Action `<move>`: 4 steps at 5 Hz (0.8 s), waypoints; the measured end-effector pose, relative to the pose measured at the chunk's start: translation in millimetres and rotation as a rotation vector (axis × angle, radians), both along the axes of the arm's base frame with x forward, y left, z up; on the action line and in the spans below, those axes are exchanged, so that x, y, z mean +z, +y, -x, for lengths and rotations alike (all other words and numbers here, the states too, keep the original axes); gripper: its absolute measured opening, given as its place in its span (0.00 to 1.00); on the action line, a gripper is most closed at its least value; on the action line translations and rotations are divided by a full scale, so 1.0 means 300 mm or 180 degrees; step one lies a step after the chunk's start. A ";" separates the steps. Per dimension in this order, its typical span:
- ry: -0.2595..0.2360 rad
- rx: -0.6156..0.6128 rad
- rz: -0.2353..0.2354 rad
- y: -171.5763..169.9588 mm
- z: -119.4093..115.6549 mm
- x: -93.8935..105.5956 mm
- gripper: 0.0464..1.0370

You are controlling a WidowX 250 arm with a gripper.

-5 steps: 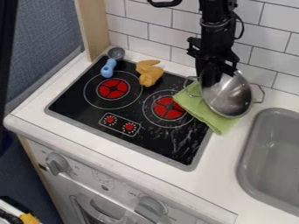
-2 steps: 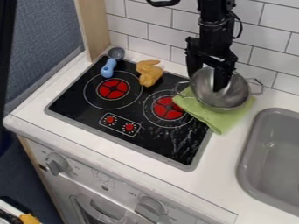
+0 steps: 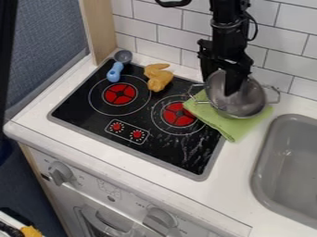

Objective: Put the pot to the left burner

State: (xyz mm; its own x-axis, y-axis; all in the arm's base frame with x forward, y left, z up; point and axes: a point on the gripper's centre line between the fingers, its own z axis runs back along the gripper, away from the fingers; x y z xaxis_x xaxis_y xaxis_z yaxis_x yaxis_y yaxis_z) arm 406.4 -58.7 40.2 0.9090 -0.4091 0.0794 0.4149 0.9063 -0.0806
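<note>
One pot was seen on green cloth, one jaw inside, the other behind the rim; opening and hold couldn't be told. Grasp step was judged in hand; rim grip, then lift to left burner were needed.

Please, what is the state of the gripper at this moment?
Gripper: down astride the rim of the metal pot, above the green cloth; whether it is open, closed or holding the pot cannot be told.
</note>
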 end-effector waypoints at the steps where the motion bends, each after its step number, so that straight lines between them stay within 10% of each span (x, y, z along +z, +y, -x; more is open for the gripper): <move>1: 0.0004 -0.0010 -0.0001 0.000 0.000 -0.002 0.34; 2: 0.0004 -0.0002 -0.0002 0.001 0.003 -0.009 0.12; 4: -0.0317 0.0086 -0.0015 0.017 0.039 0.135 0.02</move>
